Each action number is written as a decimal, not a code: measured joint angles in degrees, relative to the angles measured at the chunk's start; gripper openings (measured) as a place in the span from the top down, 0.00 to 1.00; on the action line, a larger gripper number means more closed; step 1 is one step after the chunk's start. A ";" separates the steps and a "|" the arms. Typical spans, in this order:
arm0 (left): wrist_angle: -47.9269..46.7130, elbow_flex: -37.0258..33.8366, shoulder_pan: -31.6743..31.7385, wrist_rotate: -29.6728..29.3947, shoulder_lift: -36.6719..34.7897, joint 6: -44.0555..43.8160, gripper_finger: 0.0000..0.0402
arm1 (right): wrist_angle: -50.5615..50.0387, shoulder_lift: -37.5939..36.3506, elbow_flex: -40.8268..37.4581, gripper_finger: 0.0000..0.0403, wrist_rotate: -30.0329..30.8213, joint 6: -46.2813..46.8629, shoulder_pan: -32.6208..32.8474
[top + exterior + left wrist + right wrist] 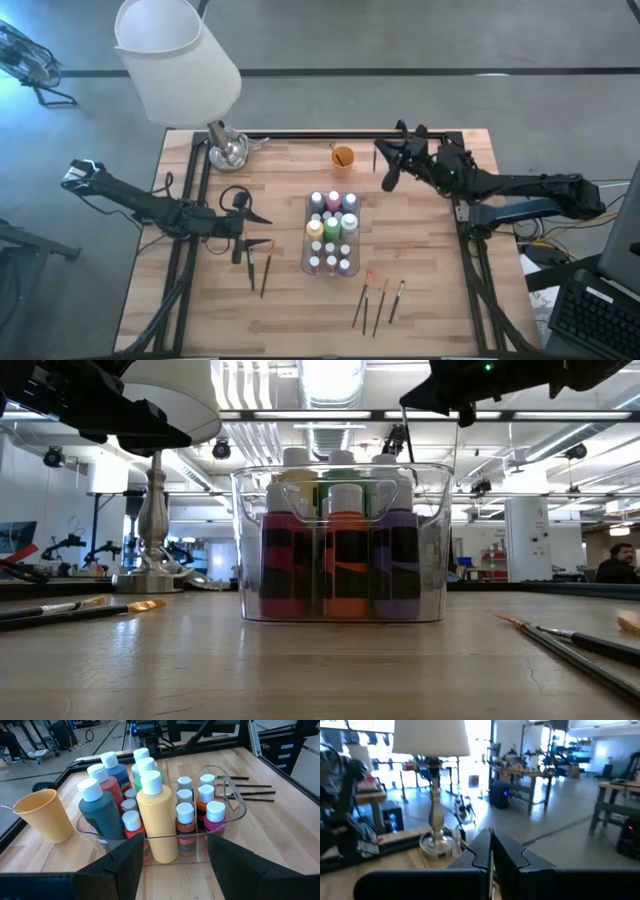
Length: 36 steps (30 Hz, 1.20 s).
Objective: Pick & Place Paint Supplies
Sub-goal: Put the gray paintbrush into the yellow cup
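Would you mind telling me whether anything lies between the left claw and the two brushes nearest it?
Nothing visible does. The left claw is open just beside the two brushes, with only bare table between them; the tray of bottles stands farther off, to the side.

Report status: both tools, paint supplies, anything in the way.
Left tool open, left of the clear plastic tray of paint bottles. Right tool shut on a thin dark paintbrush by the small orange cup. Six brushes loose on the table; nothing blocking.

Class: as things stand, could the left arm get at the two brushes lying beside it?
Probably yes. The left gripper is open, and the two brushes lie on bare table just near it, with nothing between.
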 joint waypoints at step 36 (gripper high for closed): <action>-0.02 0.01 -0.01 -0.02 0.00 0.00 0.45 | 35.11 29.16 0.52 0.98 -23.24 4.13 -15.21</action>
